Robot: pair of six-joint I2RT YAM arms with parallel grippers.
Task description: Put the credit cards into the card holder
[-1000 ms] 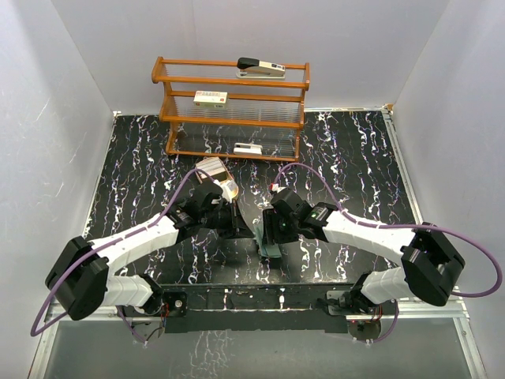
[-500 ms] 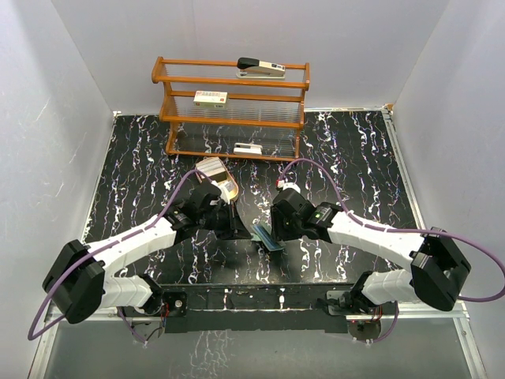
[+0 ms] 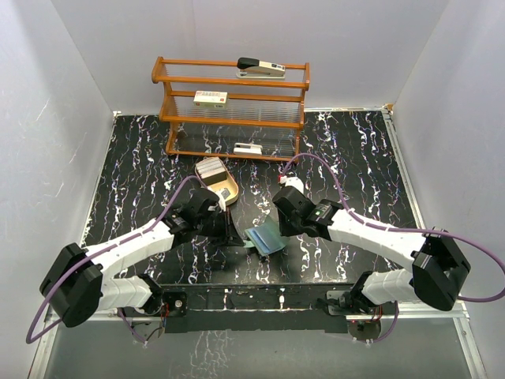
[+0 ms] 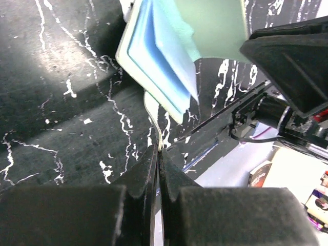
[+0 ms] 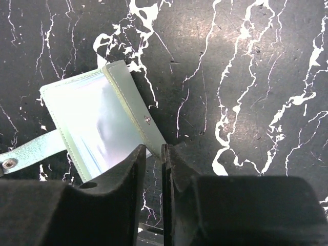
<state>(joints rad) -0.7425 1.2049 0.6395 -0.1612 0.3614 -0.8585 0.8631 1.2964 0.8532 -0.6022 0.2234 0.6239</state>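
Observation:
The sage-green card holder [image 3: 264, 235] hangs opened and tilted above the black marbled table between the two arms, its clear blue-grey pockets [image 5: 92, 128] facing up. My left gripper [image 3: 234, 235] is shut on the holder's thin strap [image 4: 154, 110], pinched edge-on at the fingertips [image 4: 159, 149]. My right gripper [image 5: 154, 149] hangs over the holder's right flap [image 5: 136, 105], its jaws a narrow slit apart. The flap's corner sits at their tips, and bare table shows through the gap. The credit cards [image 3: 210, 167] lie stacked in a tan oval tray [image 3: 235, 192] behind the left gripper.
A wooden rack [image 3: 233, 106] stands at the back, carrying a stapler [image 3: 260, 66] and two white boxes [image 3: 211, 98] [image 3: 247, 148]. The table's front rail [image 3: 252, 296] runs in front of the holder's near side. White walls close in left, right and back.
The card holder went from standing on edge under the right gripper to hanging open and tilted. The right jaws narrowed. The left gripper drew back towards the near side, uncovering the tray.

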